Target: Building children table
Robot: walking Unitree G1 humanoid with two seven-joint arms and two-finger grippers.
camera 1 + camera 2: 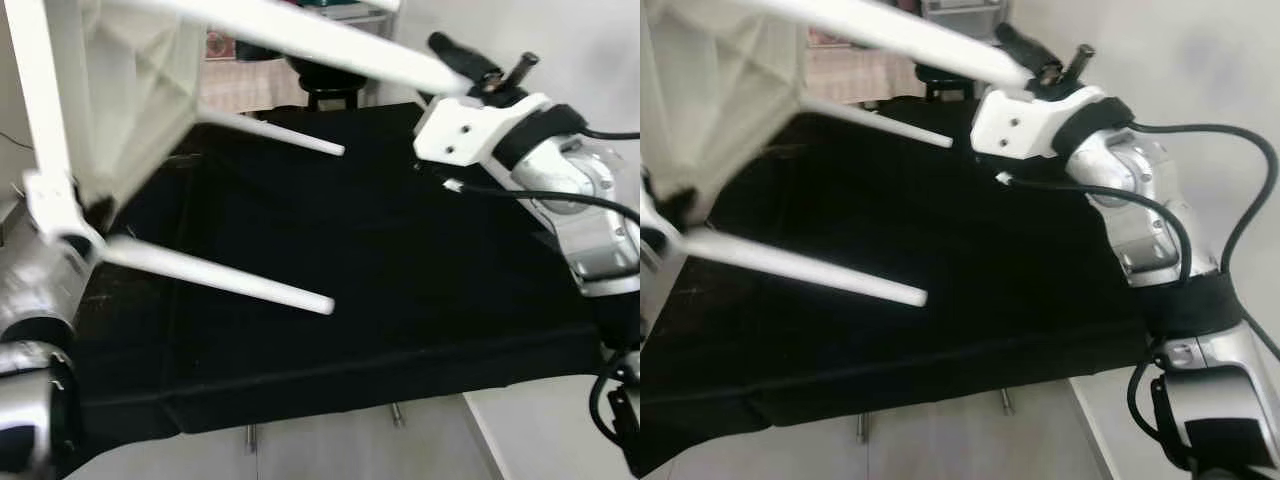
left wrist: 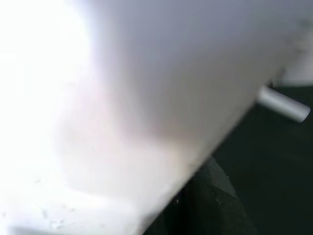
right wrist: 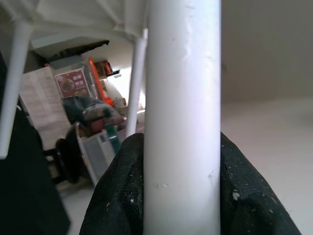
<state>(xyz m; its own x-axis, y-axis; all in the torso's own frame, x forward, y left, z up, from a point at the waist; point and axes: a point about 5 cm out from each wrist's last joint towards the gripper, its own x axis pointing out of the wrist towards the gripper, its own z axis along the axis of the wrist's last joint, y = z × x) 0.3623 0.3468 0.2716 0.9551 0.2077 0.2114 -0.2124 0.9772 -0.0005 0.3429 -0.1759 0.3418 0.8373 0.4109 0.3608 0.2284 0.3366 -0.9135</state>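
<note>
A white children's table (image 1: 130, 90) hangs tipped on its side over a work surface draped in black cloth (image 1: 400, 260), its legs pointing to my right. My right gripper (image 1: 470, 70) is shut on the uppermost leg (image 1: 330, 45); in the right wrist view the black fingers (image 3: 117, 196) wrap that leg (image 3: 181, 122). Two other legs (image 1: 220, 275) (image 1: 280, 133) stick out free above the cloth. My left gripper (image 1: 70, 200) holds the table top's edge at the left, where a black finger (image 2: 210, 205) presses against the blurred white panel (image 2: 122, 98).
The cloth's front edge (image 1: 300, 385) drops to pale floor, with metal feet (image 1: 395, 412) below it. A dark stool (image 1: 325, 80) and household clutter (image 3: 88, 112) stand behind the surface. A black cable (image 1: 560, 198) loops along my right arm.
</note>
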